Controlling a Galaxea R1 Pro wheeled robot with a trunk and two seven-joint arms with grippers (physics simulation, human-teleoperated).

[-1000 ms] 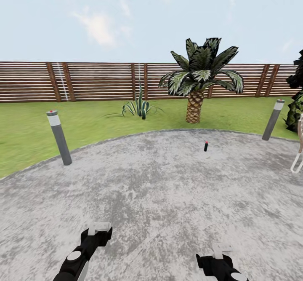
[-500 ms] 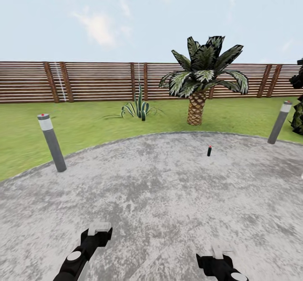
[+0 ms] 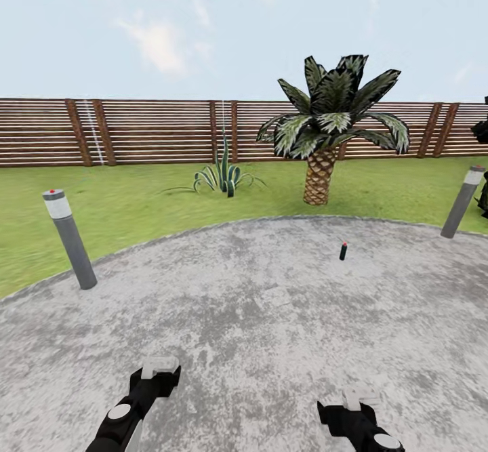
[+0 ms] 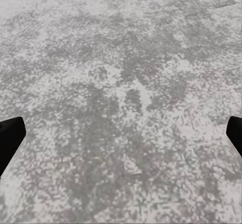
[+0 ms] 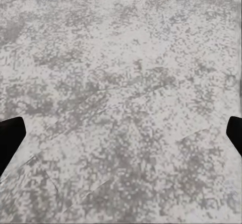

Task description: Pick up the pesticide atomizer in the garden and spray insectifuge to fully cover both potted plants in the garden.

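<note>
Small slim dark bottle with red top, likely the pesticide atomizer (image 3: pixel 343 251), stands upright on grey stone paving, well ahead, right of centre. Probably light, rigid, slick plastic; grip mid-body. Both jaws spread, empty.

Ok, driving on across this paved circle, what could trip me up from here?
The small dark object with a red top stands upright on the paving ahead, easy to knock over if you roll straight on. The grey posts at the paving's edge could catch the base on a wide turn. Both grippers hang low and open over the ground.
</note>
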